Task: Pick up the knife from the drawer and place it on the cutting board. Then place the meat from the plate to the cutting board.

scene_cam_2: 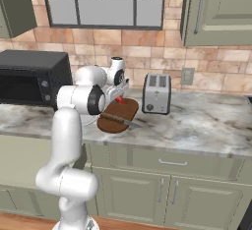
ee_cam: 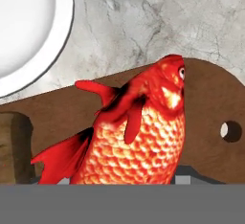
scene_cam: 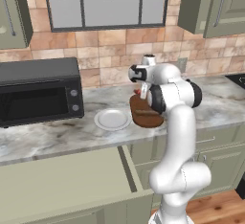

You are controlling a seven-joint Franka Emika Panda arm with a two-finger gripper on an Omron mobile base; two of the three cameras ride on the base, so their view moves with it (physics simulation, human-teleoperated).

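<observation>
grip: red-orange scaly fish-shaped meat [ee_cam: 139,132] clasped by gripper [scene_cam_2: 119,98] | pos: held over dark brown wooden cutting board [ee_cam: 210,103] | brown-handled knife [scene_cam_2: 119,120] laid on board | round white plate [scene_cam: 113,119] beside board, bare

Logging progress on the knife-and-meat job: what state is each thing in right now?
knife: lying on the cutting board.
cutting board: on the counter, beside the plate.
meat: a red fish, held in the tool above the board.
plate: empty.
drawer: open, nothing visible inside.
tool: closed on the meat.
microwave: door shut.
toaster: slots empty.
</observation>
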